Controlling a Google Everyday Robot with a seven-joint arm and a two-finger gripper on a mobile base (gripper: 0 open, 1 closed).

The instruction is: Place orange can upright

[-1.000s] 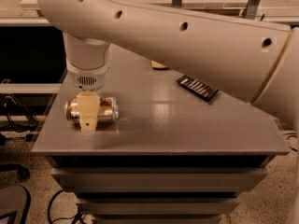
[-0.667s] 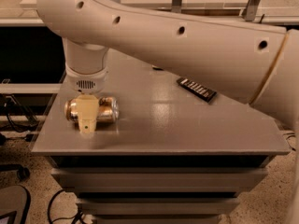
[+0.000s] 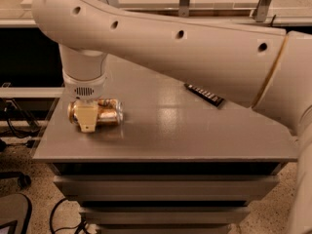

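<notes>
The orange can (image 3: 108,112) lies on its side near the left front corner of the grey table (image 3: 175,135). It is shiny copper, with its ends facing left and right. My gripper (image 3: 87,117) comes straight down from the white wrist onto the can. One cream finger (image 3: 87,118) lies flat against the can's near side. The other finger is hidden behind the can. The gripper is still closing around the can, which still rests on the table.
A flat black ribbed rectangle (image 3: 204,94) lies on the table at the right, partly under my big white arm (image 3: 195,48). The table's left edge is close to the can. Drawers sit below the table, and cables lie on the floor at the left.
The can stays in the same place, but the gripper has moved slightly down and left and is closing. The upper arm has also shifted slightly.
</notes>
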